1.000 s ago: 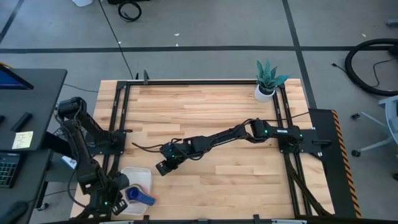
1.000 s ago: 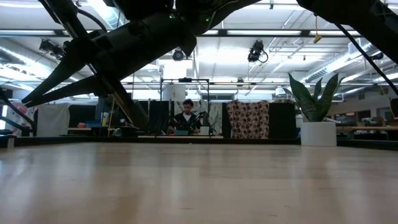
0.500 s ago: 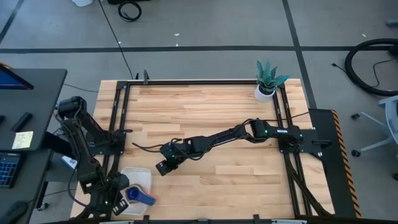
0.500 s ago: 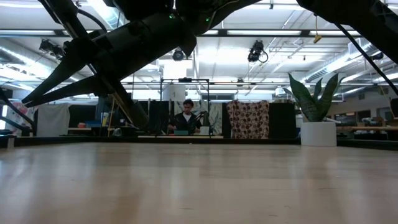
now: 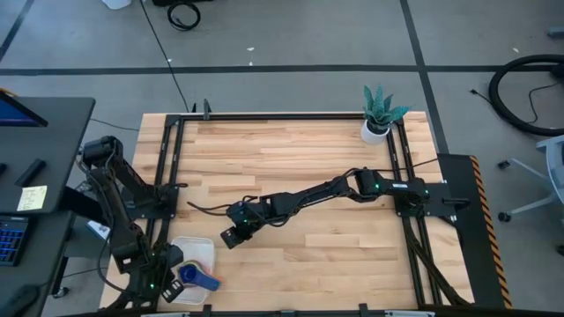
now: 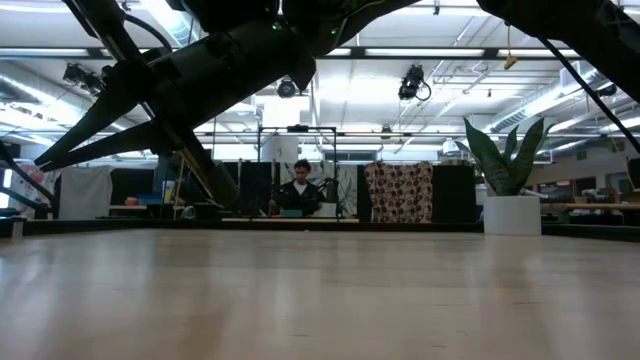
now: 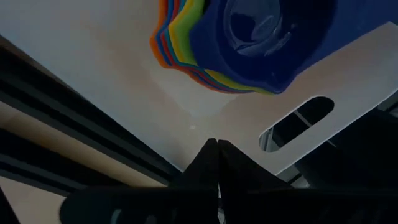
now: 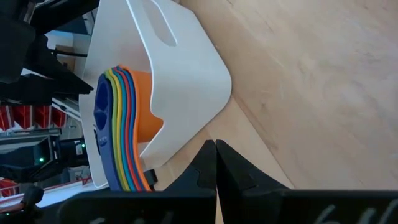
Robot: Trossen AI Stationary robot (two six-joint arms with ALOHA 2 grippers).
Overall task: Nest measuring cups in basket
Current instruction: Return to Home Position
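Cups (image 5: 196, 278) nested in basket (image 5: 199, 250): done. My left gripper (image 7: 214, 144) and right gripper (image 8: 215, 144) are closed, empty. Only homing remains, I judge.

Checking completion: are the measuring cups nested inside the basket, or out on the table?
Nested and in: the measuring cups sit stacked together inside the basket, between its white walls.

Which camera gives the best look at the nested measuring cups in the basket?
The right wrist view: it shows the measuring cups side-on in the basket, every coloured rim distinguishable. The left wrist view crops them, dark blue on top. The high view shows only a small blue patch. The low view misses them.
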